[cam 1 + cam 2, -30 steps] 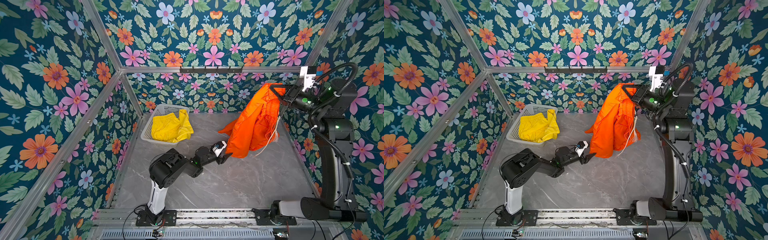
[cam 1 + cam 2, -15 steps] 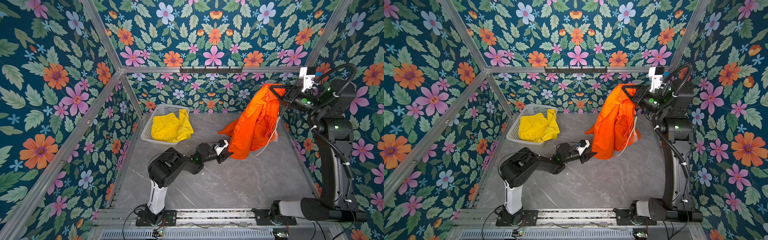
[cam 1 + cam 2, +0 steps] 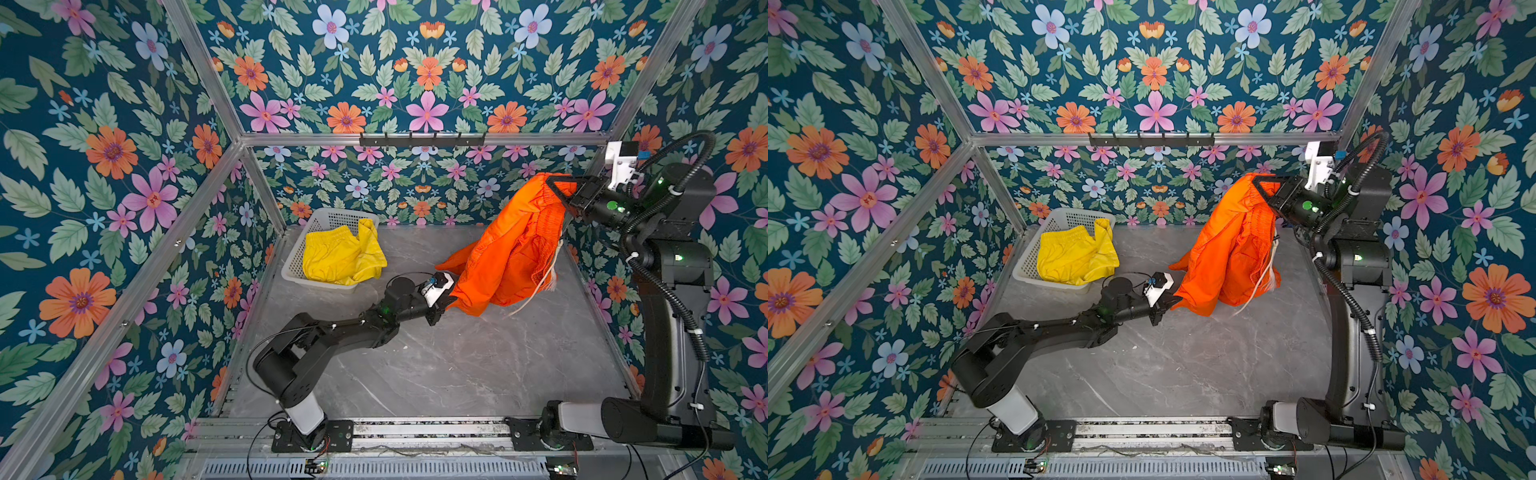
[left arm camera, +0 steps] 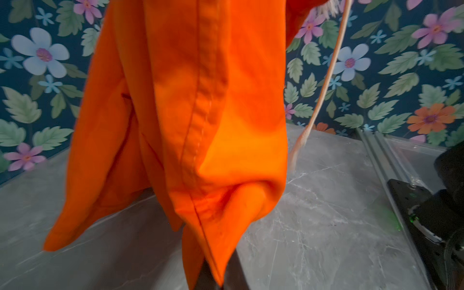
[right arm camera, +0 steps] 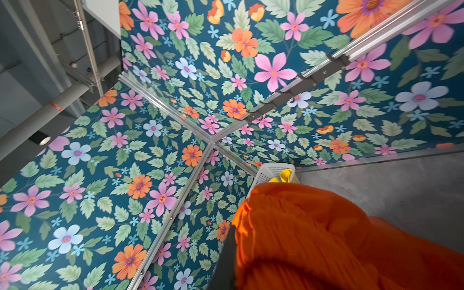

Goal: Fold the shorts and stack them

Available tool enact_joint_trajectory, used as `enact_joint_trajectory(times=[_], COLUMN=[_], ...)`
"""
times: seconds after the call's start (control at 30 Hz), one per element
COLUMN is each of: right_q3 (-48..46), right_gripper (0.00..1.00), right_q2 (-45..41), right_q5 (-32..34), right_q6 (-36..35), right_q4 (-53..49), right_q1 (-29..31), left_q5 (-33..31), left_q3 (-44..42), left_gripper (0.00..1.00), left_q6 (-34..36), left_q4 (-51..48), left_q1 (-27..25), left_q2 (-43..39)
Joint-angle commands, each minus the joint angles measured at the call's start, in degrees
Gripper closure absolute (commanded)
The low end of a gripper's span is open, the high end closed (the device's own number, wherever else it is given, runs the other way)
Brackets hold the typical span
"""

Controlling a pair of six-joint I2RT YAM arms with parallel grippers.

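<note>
The orange shorts [image 3: 511, 253] [image 3: 1229, 249] hang in the air at the right in both top views. My right gripper [image 3: 557, 187] [image 3: 1264, 185] is shut on their gathered waistband, high up; in the right wrist view the orange cloth [image 5: 326, 238] bulges over the gripper [image 5: 241, 271]. Low down, my left gripper [image 3: 446, 301] [image 3: 1173, 301] is shut on the hem corner; the left wrist view shows the orange fabric [image 4: 200, 100] pinched in the gripper [image 4: 216, 278]. A white drawstring [image 3: 544, 278] [image 4: 324, 88] dangles. The yellow shorts [image 3: 340, 257] [image 3: 1075, 253] [image 5: 283, 175] lie crumpled in the basket.
The white perforated basket [image 3: 291, 266] [image 3: 1025, 266] stands at the back left corner of the grey marble table [image 3: 457, 365]. A black hook rail [image 3: 422, 139] runs along the back wall. Floral walls close in three sides. The right arm's base [image 4: 439, 213] stands at the front right.
My left gripper has risen slightly at the hanging orange hem and closed on it. The right gripper keeps holding the waistband in about the same place.
</note>
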Motion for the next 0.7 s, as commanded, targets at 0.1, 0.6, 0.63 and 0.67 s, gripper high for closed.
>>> enact_joint_trajectory(times=[0.1, 0.6, 0.63, 0.67], right_q3=[-3.5, -2.1, -0.8, 0.1], right_gripper=[0.99, 1.0, 1.0, 1.0], right_q2=[-3.3, -8.4, -8.7, -9.0], right_q5=[0.7, -9.7, -10.6, -11.5], right_q6=[-3.0, -5.8, -5.9, -5.8], right_q4=[-4.7, -18.5, -20.3, -21.7], right_q1=[-3.3, -4.6, -4.6, -4.6], left_q5=[-25.2, -61.6, -61.7, -62.0], left_q3=[5.1, 37.1, 38.7, 39.7], left_gripper=[1.0, 1.0, 1.0, 1.0], left_q6=[4.3, 16.4, 17.6, 18.5], left_q4=[-40.4, -76.3, -77.1, -77.5], left_q1=[0.3, 4.3, 4.3, 4.3], left_q2=[-15.6, -35.4, -35.9, -36.1])
